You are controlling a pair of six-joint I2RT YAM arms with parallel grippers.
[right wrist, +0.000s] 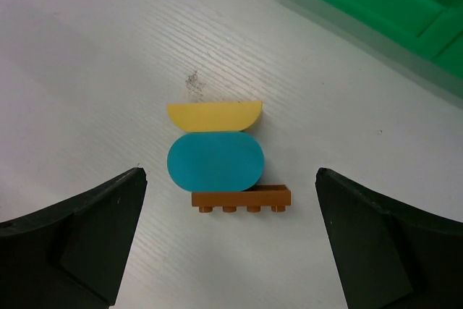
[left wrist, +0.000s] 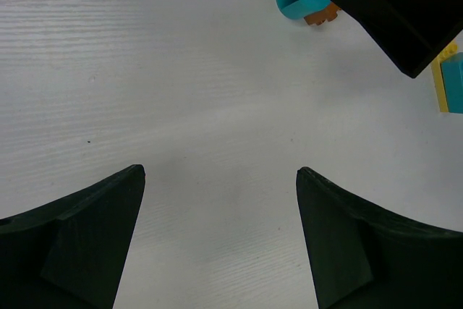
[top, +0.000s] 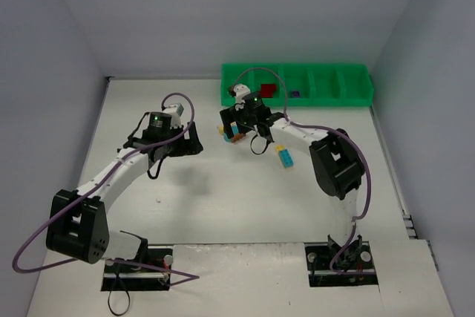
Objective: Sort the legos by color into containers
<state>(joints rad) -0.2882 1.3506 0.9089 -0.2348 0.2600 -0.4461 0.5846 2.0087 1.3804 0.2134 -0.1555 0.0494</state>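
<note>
Right tool (right wrist: pixel 230 173) gapes wide, empty, over a yellow-blue-brown stack (right wrist: pixel 215 158) on the bench (right wrist: pixel 79 56); left tool (left wrist: pixel 221 170) open, empty.

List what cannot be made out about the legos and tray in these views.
- Top view: right gripper overhangs the brick stack; its brown brick barely shows.
- Top view: that arm's wrist hides part of the green tray's leftmost compartment.
- Left wrist view: yellow-and-blue brick cut by the right edge.
- Right wrist view: tray cut by the frame; contents unseen.
</note>
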